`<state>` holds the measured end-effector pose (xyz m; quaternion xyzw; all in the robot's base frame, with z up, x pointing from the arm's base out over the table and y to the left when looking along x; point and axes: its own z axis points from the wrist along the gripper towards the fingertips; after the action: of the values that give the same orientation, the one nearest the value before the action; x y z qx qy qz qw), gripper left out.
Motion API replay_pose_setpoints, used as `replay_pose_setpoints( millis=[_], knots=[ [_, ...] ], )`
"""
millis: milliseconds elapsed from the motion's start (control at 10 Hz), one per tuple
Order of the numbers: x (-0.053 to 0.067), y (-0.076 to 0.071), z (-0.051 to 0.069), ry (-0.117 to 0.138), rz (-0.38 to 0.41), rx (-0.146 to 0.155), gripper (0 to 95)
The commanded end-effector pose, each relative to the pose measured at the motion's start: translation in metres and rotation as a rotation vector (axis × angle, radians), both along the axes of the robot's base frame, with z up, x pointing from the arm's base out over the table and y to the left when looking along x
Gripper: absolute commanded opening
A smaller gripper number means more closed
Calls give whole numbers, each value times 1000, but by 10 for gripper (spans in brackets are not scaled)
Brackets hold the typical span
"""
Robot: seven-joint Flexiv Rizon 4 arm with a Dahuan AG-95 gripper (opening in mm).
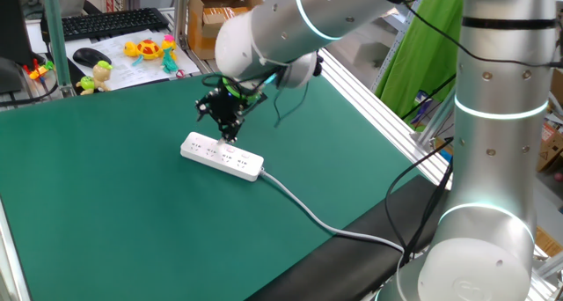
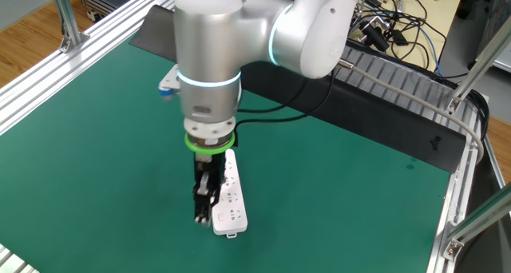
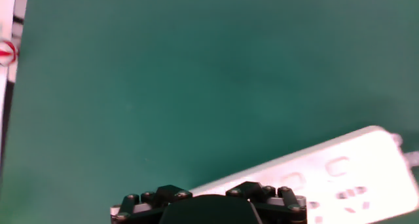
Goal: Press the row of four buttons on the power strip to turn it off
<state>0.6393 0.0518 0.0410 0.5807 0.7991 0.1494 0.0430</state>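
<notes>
Now the black two-finger gripper (image 1: 230, 132), whose opening I cannot tell, hovers mid-frame over the long flat white plastic power strip (image 1: 222, 155), seemingly poised to press down on its row of small white buttons (image 3: 314, 174).

green mat: the flat green mat covering the counter (image 1: 106, 204) is wide open on pretty much every side, loads of bare room to sweep through

power strip: long flat white plastic power strip (image 1: 222, 156) lies mid-mat, low, the only bump out there

pincer: black pincer (image 1: 227, 125) hangs right over the strip, near its top face

cable: thick white cable (image 1: 317, 215) trails off the strip's end toward the counter edge, lying flat

back edge: black keyboard (image 1: 106, 23), black mouse (image 1: 91, 56) and small colourful plastic toys (image 1: 149, 50) crowd that side, well apart from the strip

side rails: aluminium frame rails (image 2: 415, 97) fence the mat's edge
</notes>
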Motion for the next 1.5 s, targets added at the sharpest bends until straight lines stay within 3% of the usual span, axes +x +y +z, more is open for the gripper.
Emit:
replay_pose_setpoints(
  millis=[100, 200, 300, 600, 900, 1000, 1400, 1500],
  knots=[
    [11, 1, 1, 1, -21, 3, 760],
    [14, 1, 2, 6, -30, 6, 760],
    [16, 1, 3, 12, -51, 8, 570],
    [22, -4, 0, 40, -151, 11, 570],
    [28, -8, -1, 98, -225, -6, 570],
    [32, -9, 0, 117, -243, -13, 760],
    [37, -13, -2, 124, -262, -20, 760],
    [37, -14, -2, 127, -277, -22, 950]
  ],
)
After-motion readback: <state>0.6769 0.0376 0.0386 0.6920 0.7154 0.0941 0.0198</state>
